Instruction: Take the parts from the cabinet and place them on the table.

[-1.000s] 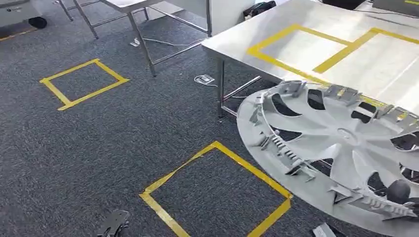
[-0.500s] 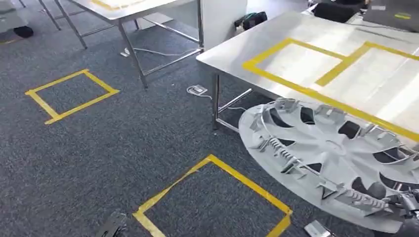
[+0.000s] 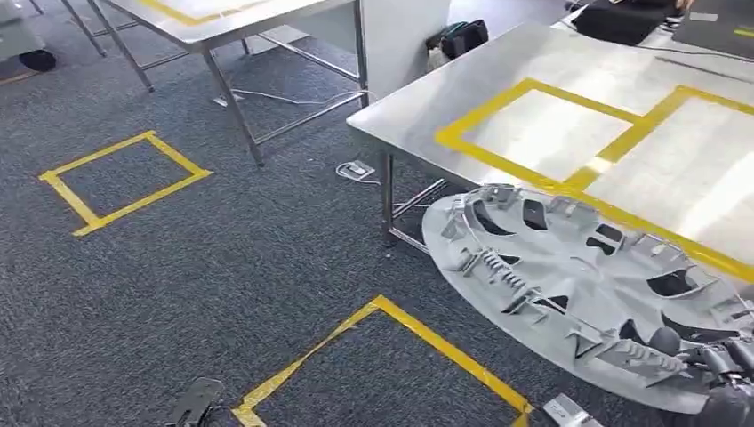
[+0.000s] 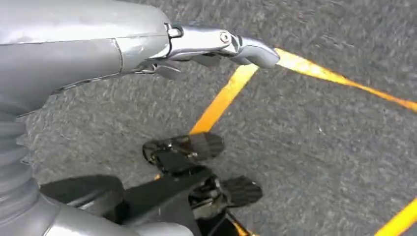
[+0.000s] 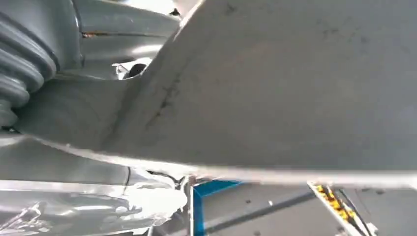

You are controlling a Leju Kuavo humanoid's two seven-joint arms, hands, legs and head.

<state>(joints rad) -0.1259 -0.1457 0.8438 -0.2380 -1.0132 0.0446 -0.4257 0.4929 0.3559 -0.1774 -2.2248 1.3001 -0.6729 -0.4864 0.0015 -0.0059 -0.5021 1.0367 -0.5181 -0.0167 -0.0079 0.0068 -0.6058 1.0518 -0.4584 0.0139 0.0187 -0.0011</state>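
A large grey wheel cover (image 3: 578,285), ribbed inner side up, hangs tilted at the lower right, its far rim overlapping the steel table's (image 3: 427,111) front edge. My right hand (image 3: 716,365) grips its near rim with dark fingers over the edge. In the right wrist view the cover's smooth face (image 5: 295,98) lies close against that hand (image 5: 59,98). My left hand (image 3: 197,405) hangs low over the carpet. In the left wrist view the left hand (image 4: 211,42) holds nothing, its fingers stretched out.
Yellow tape marks rectangles (image 3: 542,133) on the table top. Two yellow tape squares (image 3: 124,178) (image 3: 391,356) lie on the grey carpet. A second steel table (image 3: 222,27) stands at the back left, cables and a floor socket (image 3: 356,169) between the tables.
The whole view has shifted, so the camera moved: the table looks nearer and more of its top shows. The wheel cover stays in my right hand and now lies flatter.
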